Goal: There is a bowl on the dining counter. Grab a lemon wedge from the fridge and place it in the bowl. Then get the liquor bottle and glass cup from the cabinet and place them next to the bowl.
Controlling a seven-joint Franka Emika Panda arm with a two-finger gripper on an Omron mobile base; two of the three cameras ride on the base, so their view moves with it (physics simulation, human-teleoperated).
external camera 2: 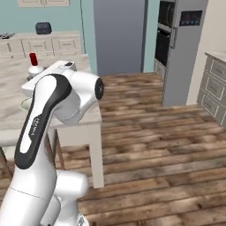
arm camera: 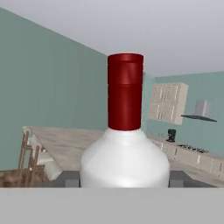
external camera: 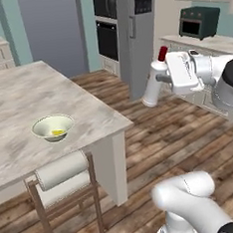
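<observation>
In the left base view, the gripper [external camera: 158, 80] is grasping the liquor bottle [external camera: 152, 88] by its body, holding it tilted in the air above the wooden floor [external camera: 180, 138], beside the tabletop [external camera: 62, 100]. The bowl [external camera: 52, 128] is sitting on the tabletop with the lemon wedge [external camera: 57, 132] lying inside it. The fridge [external camera: 137, 36] is standing behind. In the right base view, the bottle's red cap [external camera 2: 33, 58] is showing above the arm [external camera 2: 53, 106]. In the hand view, the bottle is standing close between the fingers [arm camera: 69, 178], clamped below its shoulder.
</observation>
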